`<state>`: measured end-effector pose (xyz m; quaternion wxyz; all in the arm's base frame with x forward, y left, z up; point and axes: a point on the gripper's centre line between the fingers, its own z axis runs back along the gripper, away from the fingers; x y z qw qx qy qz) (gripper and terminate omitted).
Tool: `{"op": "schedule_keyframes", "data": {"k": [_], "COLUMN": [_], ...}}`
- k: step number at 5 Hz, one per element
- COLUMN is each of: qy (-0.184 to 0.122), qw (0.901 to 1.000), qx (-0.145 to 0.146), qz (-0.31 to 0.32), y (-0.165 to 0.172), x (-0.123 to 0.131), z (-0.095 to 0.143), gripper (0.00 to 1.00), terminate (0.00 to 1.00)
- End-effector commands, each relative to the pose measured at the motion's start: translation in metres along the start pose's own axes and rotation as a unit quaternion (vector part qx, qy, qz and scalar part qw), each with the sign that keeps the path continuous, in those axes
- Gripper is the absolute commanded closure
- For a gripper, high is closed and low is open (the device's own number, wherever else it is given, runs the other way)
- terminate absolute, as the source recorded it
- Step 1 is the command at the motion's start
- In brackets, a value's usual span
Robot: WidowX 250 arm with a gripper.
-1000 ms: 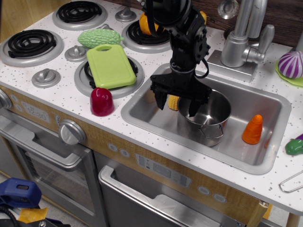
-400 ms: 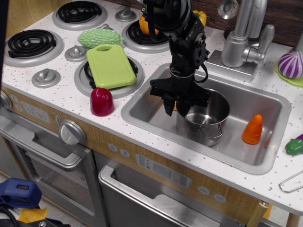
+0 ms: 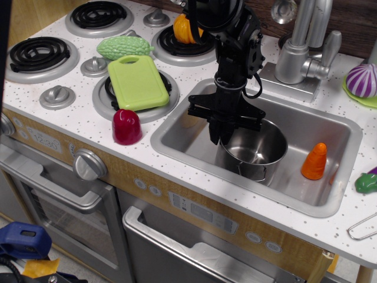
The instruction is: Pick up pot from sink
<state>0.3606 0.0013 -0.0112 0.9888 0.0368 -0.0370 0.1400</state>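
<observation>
The shiny steel pot (image 3: 259, 150) sits in the middle of the brushed-steel sink (image 3: 336, 132), with one wire loop handle (image 3: 253, 171) facing the front. My black gripper (image 3: 221, 139) reaches straight down from above. Its fingers are closed together on the pot's left rim, one inside and one outside. I cannot tell whether the pot's base still rests on the sink floor. An orange toy carrot (image 3: 314, 161) stands upright in the sink to the right of the pot, apart from it.
A steel faucet (image 3: 300, 53) rises behind the sink. A green cutting board (image 3: 136, 81) and a red toy (image 3: 126, 126) lie on the counter to the left. A green gourd (image 3: 121, 46) and an orange toy (image 3: 184, 29) sit on the stove. A purple onion (image 3: 362, 79) is at the far right.
The fingers went from wide open over the pot's left rim to closed on it. The pot shifted slightly toward the front. The yellow toy seen beside the gripper earlier is now hidden.
</observation>
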Motion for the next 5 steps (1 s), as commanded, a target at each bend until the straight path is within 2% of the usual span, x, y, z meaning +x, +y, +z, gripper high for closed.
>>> {"op": "schedule_keyframes", "data": {"k": [1,4,5], "qy": [-0.051,-0.057,-0.058], "qw": [0.9987,0.9982,0.9980], "qx": [0.001,0.019,0.025], "qz": [0.010,0.007,0.009], "y": [-0.001,0.007,0.005], "x": [0.019,0.029,0.028], "z": [0.065,0.095,0.100], "gripper": [1.00,1.00,1.00], "terminate": [0.00,0.00,1.00]}}
